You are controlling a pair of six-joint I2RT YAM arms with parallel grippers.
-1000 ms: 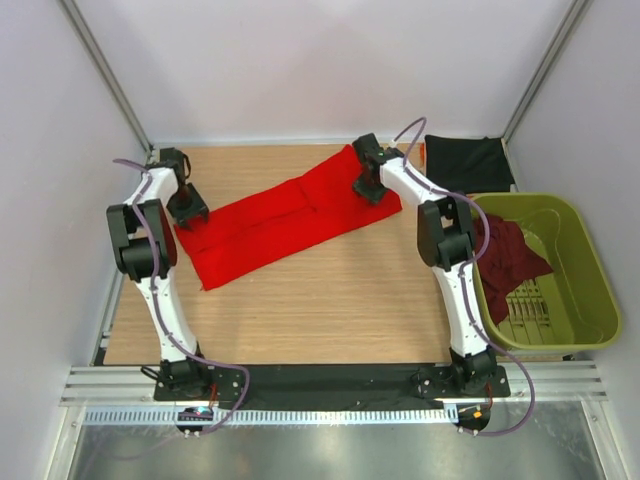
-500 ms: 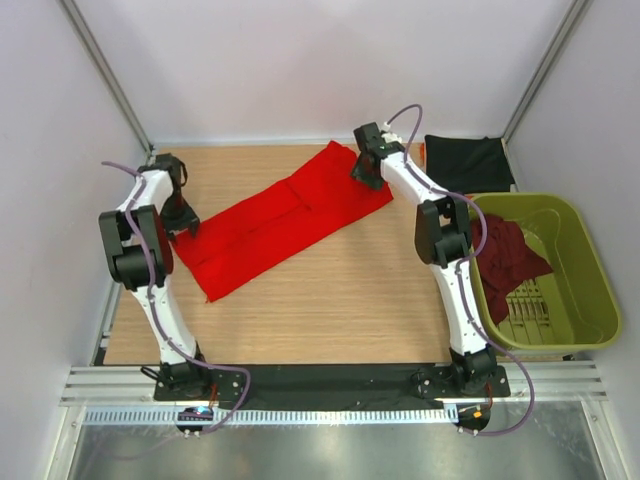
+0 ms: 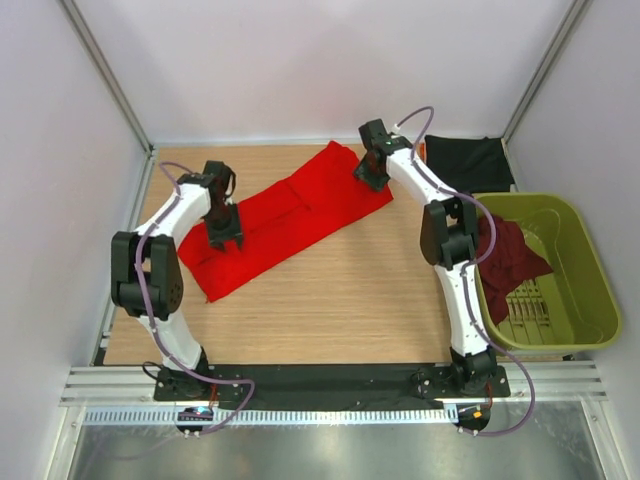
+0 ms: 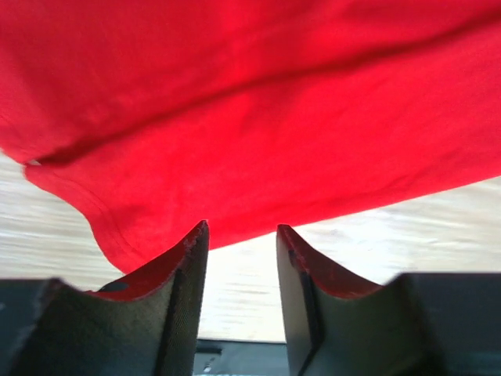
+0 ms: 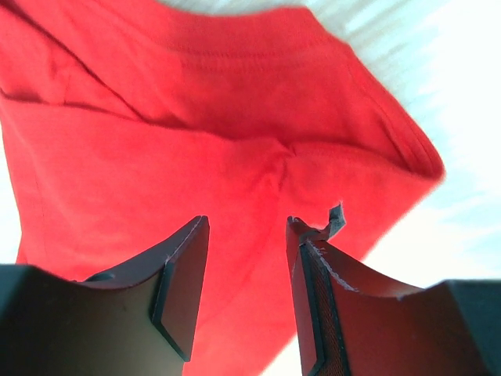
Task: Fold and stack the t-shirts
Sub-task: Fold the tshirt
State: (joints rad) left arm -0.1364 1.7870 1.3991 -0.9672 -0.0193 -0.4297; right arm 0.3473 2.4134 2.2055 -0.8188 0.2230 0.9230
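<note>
A bright red t-shirt (image 3: 285, 215) lies folded into a long strip, running diagonally across the wooden table. My left gripper (image 3: 222, 240) hovers over its lower left part, open, with nothing between its fingers; in the left wrist view the red cloth (image 4: 258, 117) fills the frame above the gap (image 4: 241, 229). My right gripper (image 3: 370, 178) stands open over the strip's upper right end, above the red cloth (image 5: 196, 141), and its gap (image 5: 246, 223) is also empty. A black t-shirt (image 3: 468, 162) lies at the back right. A dark maroon t-shirt (image 3: 508, 255) is crumpled in the basket.
An olive-green plastic basket (image 3: 585, 290) stands at the right of the table. White walls and metal frame posts close the back and sides. A black strip holds the arm bases along the near edge.
My left gripper has swung from the shirt's far left edge inward over its lower left part. The right gripper has shifted slightly toward the back. The shirt has slid a little left.
</note>
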